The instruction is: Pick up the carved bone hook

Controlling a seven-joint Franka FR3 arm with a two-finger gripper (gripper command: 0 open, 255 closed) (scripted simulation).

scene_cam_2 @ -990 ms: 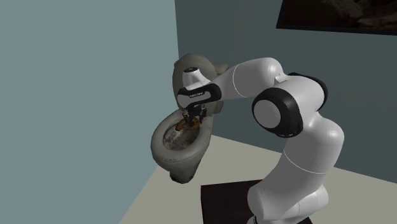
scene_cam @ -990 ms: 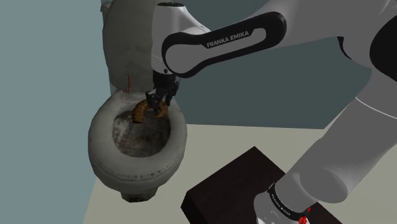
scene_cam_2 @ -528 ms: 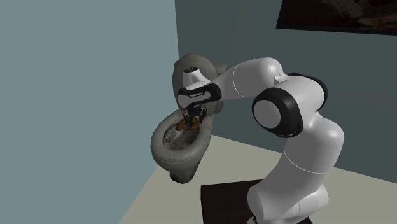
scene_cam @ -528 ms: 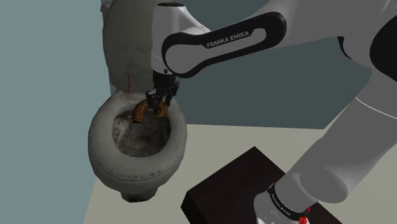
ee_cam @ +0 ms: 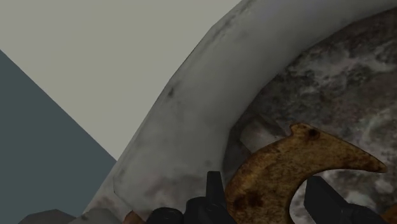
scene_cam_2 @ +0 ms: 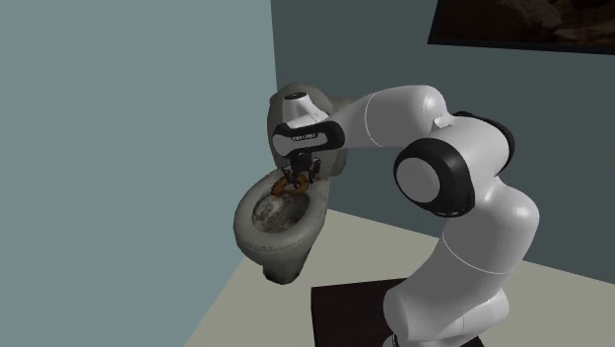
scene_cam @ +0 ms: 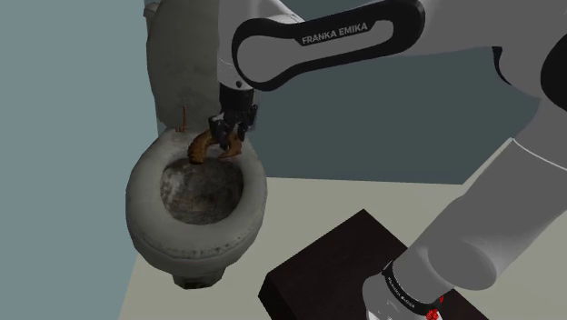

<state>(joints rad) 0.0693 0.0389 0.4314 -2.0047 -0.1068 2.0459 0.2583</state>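
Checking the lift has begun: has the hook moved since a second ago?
Yes. In the shoulder view the hook, clasped by the tool, has risen from inside the toilet bowl to its back rim.

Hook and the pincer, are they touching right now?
Touching. In the wrist view the pincer has its fingers clasped on the rusty-brown hook, with no gap showing, above the toilet.

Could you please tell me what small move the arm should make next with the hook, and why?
Probably a short, straight lift. The gripper is shut on the brown, rust-coloured hook, which hangs just above the grimy grey toilet bowl, close to its rear rim. Rising vertically should clear the rim without knocking the hook loose.
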